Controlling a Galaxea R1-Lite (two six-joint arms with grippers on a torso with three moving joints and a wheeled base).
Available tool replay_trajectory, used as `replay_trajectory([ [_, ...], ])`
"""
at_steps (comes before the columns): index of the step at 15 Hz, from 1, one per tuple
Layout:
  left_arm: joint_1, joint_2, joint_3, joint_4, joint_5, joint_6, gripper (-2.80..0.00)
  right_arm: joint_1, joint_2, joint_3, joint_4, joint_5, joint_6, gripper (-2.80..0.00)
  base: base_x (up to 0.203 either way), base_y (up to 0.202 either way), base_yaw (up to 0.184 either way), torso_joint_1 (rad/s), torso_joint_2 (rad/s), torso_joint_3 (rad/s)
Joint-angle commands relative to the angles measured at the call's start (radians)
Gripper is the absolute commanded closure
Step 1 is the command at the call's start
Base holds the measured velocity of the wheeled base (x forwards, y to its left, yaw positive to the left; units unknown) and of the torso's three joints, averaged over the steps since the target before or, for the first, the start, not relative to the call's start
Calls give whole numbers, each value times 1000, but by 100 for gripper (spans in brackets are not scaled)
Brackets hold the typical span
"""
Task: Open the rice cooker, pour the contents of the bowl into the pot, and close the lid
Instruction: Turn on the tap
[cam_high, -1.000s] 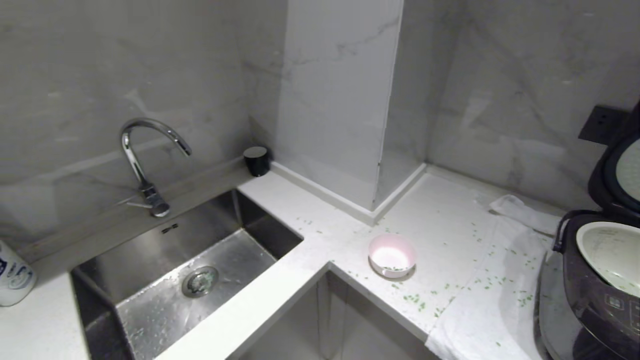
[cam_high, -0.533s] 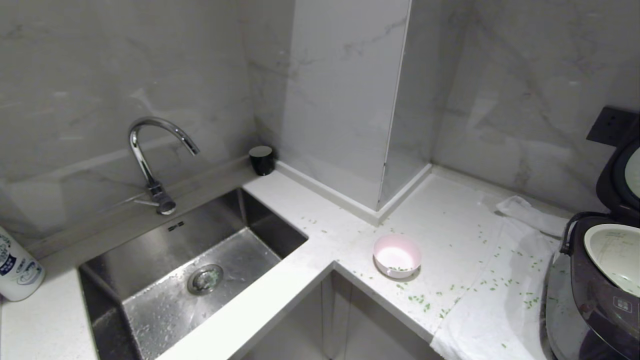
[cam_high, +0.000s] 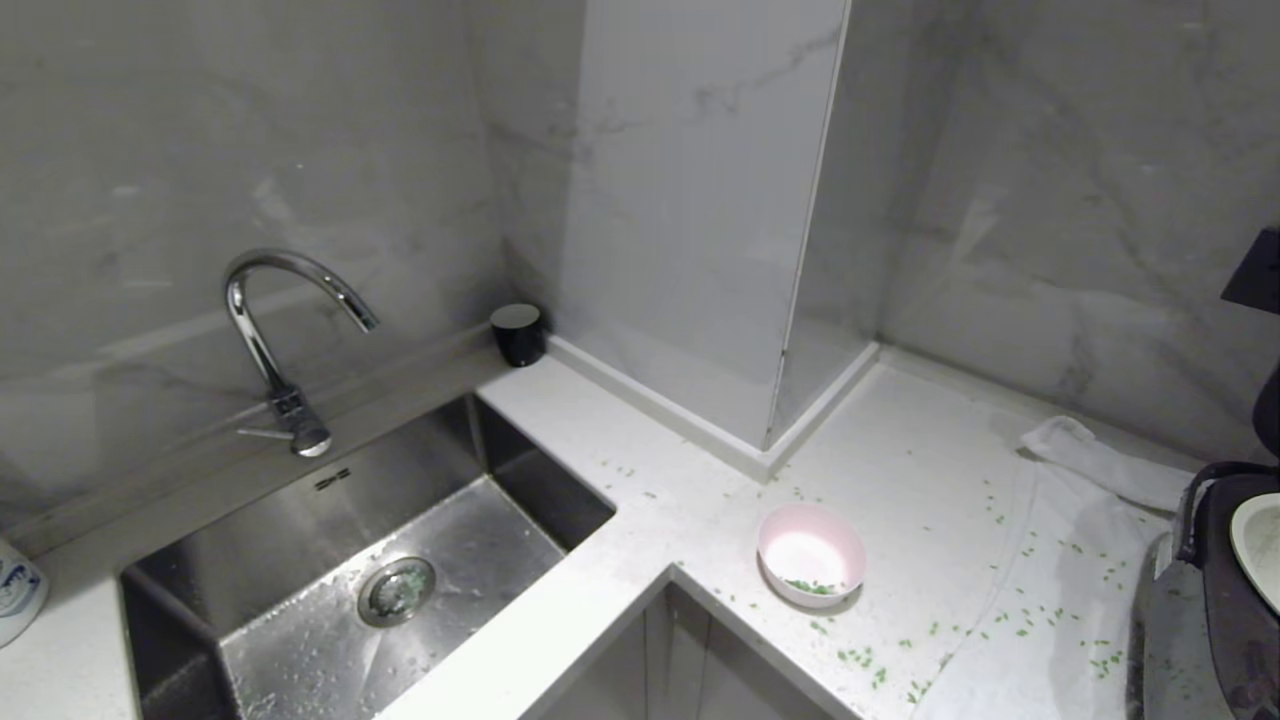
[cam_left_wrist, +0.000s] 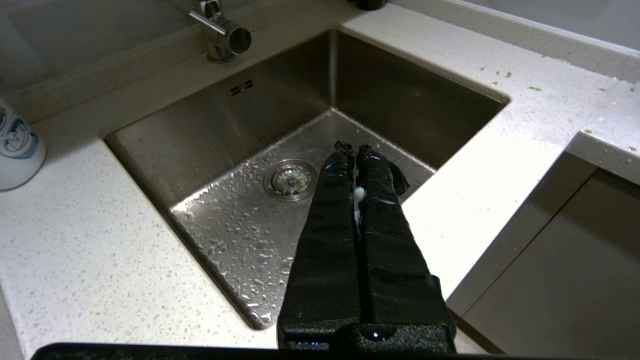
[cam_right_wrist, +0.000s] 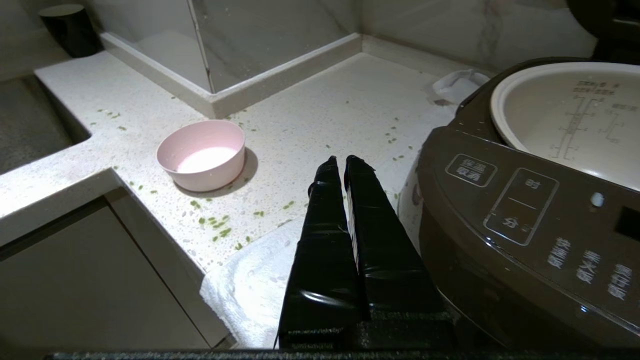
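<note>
Grey marble walls (cam_high: 1050, 200), white speckled counter (cam_high: 680, 500), steel sink (cam_high: 330, 560), chrome tap (cam_high: 270, 340)

A white speckled tabletop (cam_high: 900, 470) wraps around a wet steel sink (cam_high: 330, 560) set into it. A small pink bowl (cam_high: 811, 553) stands upright near the tabletop's inner corner edge, a few green grain-like bits (cam_high: 812, 587) inside it and more of the same scattered loose over the surface beyond the bowl, away from the sink. Further that way a white cloth (cam_high: 1050, 560) lies spread on the tabletop, with the dark rice cooker (cam_right_wrist: 520, 220) standing on it, lid open, cream pot (cam_right_wrist: 575, 112) exposed. A black cup (cam_high: 517, 333) sits behind the sink's far corner; a white-and-blue container (cam_left_wrist: 17, 147) stands on the sink's other side.
</note>
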Motion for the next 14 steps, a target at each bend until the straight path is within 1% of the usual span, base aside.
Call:
replay_trajectory([
  [1,0,-2,1,1,0,-1,0,-1,0,2,-1,0,0,0,0,0,0,0,0,0],
  [3,0,-2,1,1,3,-13,0,-1,0,2,-1,0,0,0,0,0,0,0,0,0],
  [5,2,-3,-1,0,47,-59,0,1,0,2,-1,1,0,0,0,0,0,0,0,0],
  [7,7,-3,-8,1,53,-63,0,-1,-2,2,-1,2,0,0,0,0,0,0,0,0],
  [8,7,3,-43,2,56,-64,0,-1,0,2,-1,1,0,0,0,0,0,0,0,0],
  [9,8,37,-89,3,56,-67,0,-1,0,2,-1,2,0,0,0,0,0,0,0,0],
  [11,10,161,-167,-6,54,-78,0,-1,0,2,-1,2,0,0,0,0,0,0,0,0],
  [12,11,220,-204,-38,51,-84,0,-1,0,2,-1,2,0,0,0,0,0,0,0,0],
  [14,13,346,-235,-145,49,-89,0,-1,-1,3,-1,1,0,0,0,0,0,0,0,0],
])
